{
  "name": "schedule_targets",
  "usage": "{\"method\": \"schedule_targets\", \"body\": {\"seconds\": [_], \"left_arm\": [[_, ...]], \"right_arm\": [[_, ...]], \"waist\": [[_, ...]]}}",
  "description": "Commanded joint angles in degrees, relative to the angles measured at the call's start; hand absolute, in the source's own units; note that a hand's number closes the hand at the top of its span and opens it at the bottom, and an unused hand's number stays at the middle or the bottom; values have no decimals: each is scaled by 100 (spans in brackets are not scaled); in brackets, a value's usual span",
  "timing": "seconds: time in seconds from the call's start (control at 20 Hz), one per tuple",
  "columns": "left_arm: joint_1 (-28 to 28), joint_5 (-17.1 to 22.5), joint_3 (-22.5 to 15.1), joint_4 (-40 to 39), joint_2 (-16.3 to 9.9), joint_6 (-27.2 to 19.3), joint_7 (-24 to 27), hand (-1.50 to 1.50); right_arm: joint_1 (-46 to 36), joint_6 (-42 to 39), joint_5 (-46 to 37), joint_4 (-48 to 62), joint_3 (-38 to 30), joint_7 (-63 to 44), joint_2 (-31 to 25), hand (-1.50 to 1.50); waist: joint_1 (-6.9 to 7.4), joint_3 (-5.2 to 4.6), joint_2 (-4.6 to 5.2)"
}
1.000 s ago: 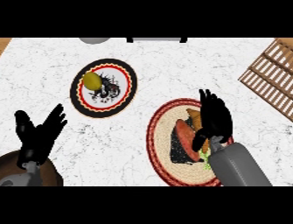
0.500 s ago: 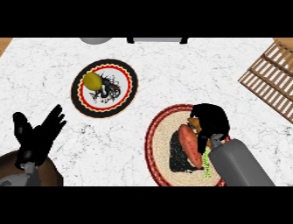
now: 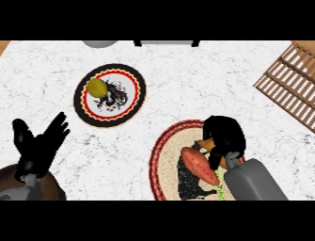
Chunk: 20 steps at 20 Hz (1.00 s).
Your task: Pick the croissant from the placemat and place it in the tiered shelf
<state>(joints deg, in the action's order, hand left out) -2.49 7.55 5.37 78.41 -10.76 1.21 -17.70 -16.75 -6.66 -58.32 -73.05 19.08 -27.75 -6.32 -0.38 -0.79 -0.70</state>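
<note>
R hand (image 3: 222,134) sits over the placemat (image 3: 165,155), fingers curled downward over the upper-right part of the mat. Right under its lower edge a small brown-orange bit peeks out at the fingertips: that looks like the croissant (image 3: 206,144), mostly hidden by the hand. Can't tell whether the fingers actually close on it or just cup above it; curled, yes, but contact isn't visible.

Key relation: croissant lies directly below the R hand, on the mat's right half, touching or just beside a long reddish item (image 3: 200,165) that runs diagonally from upper-left to lower-right. So the hand has to take the croissant w/o dragging that neighbour along. The croissant's own long axis? Too hidden to say.

Tiered shelf (image 3: 300,89) is at the far right, wooden slats, up and to the right of the R hand and well apart from the mat. R arm is clearly the nearer one to both croissant and shelf.

L hand (image 3: 40,143) rests at the lower left, fingers straight and spread, holding nothing, well apart from the mat. Between it and the mat's far side sits a round plate (image 3: 133,101) w/ a yellow-green fruit (image 3: 97,87) on it, not part of the job.

Judgement: grasp stage, lift not yet made; next comes a carry up-right toward the shelf.
</note>
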Motion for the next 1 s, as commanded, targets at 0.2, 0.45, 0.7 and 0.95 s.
{"method": "schedule_targets", "body": {"seconds": [0.2, 0.45, 0.7, 0.95], "left_arm": [[-11, -7, 38, 166, 69, -188, -147, 0], [-16, -216, -164, 305, 179, -348, -293, 0], [114, 75, 190, -182, -134, 149, 133, 0], [102, -13, 34, 154, 1, -28, -167, 0]], "right_arm": [[-449, 1044, 661, -182, -2004, -1715, 541, 150], [-1019, 1376, -35, -1267, -1827, -2539, 485, 150], [-1676, 605, -799, -2474, -1752, -3631, 117, 150], [-2375, -855, -1163, -3365, -1950, -4410, -124, 150]], "waist": [[-8, 86, 60], [-11, 79, 17], [-64, 63, 20], [-61, 70, 4]]}}
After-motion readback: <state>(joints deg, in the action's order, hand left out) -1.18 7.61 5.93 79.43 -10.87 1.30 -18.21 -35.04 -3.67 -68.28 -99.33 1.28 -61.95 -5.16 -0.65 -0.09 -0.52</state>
